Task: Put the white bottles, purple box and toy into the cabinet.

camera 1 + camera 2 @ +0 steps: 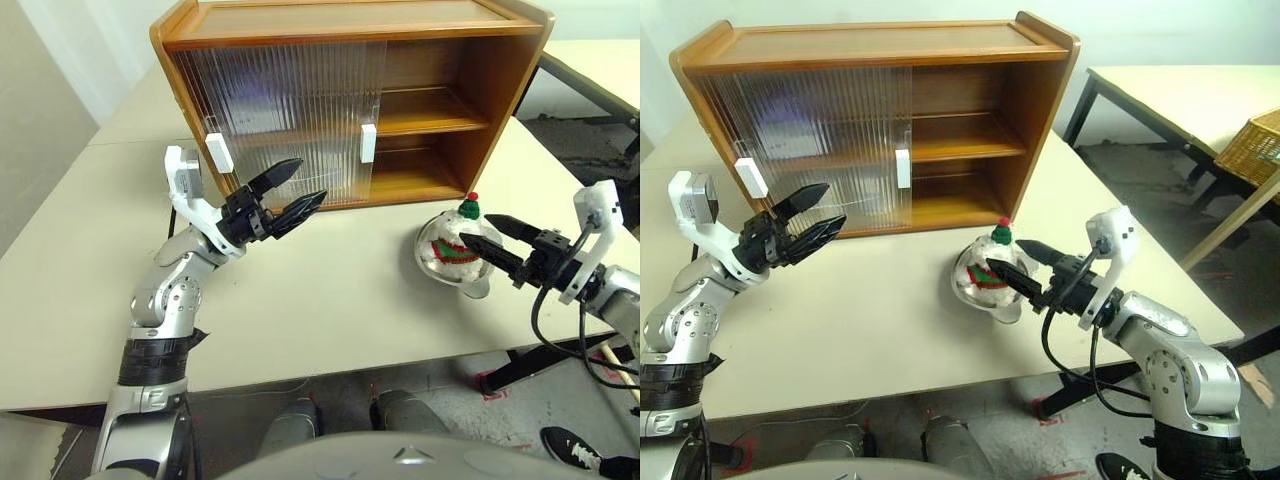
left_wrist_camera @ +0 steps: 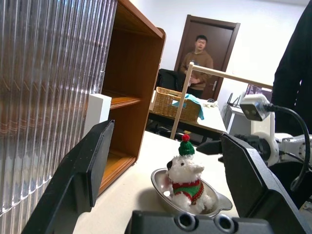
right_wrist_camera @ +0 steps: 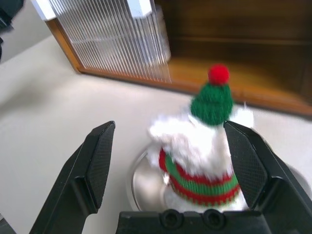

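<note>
While spread wide, right gripper (image 1: 497, 248) empty, beside toy (image 1: 452, 240)

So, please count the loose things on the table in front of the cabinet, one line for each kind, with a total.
Plush toy: 1
Steel bowl: 1
Total: 2
The toy sits in the bowl, on the table before the cabinet.

Indoor lab or office room: plain pale tables (image 1: 1160, 95), white walls, dark wooden door (image 2: 212, 53), a standing person (image 2: 197, 61) beside a wicker basket (image 2: 178, 103).
</note>
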